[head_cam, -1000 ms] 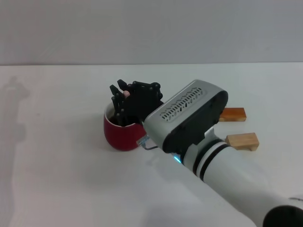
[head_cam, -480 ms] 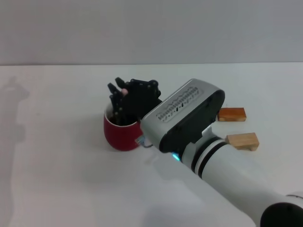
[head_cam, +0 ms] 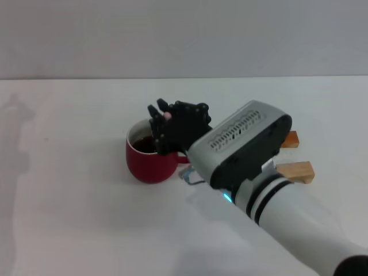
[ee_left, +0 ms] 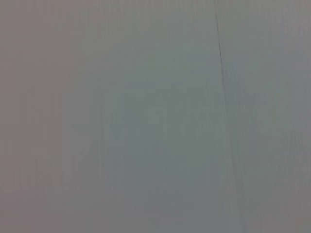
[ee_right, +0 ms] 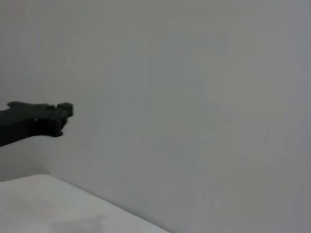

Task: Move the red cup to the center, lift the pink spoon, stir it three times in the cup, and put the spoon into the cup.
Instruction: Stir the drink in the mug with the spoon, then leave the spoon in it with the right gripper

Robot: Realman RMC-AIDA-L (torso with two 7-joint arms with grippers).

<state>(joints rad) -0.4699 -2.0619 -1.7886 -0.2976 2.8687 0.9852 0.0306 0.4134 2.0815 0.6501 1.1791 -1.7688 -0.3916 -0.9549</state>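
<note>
Right gripper [head_cam: 163,123] sits over the near-right rim of the cup [head_cam: 148,164], fingers [head_cam: 155,125] pointed nearly level to the left. A pale pink bit shows between them at the top, the handle end of the spoon [head_cam: 168,116]; fingers look closed tight on it. The spoon's bowl and neck are hidden behind the black fingers, so whether it reaches the liquid cannot be told.

Cup stands upright on the white bench [head_cam: 69,201], directly beneath and slightly left of the fingers; white inner wall visible on the far side. Its handle is partly visible on the right.

Two wooden blocks lie on the bench well right of the fingers, partly behind the arm: the darker block [head_cam: 291,138] farther back, the lighter block [head_cam: 296,171] nearer.

Right wrist view shows one dark finger [ee_right: 39,119] against a blank wall, and a corner of the bench. Left gripper not seen anywhere.
</note>
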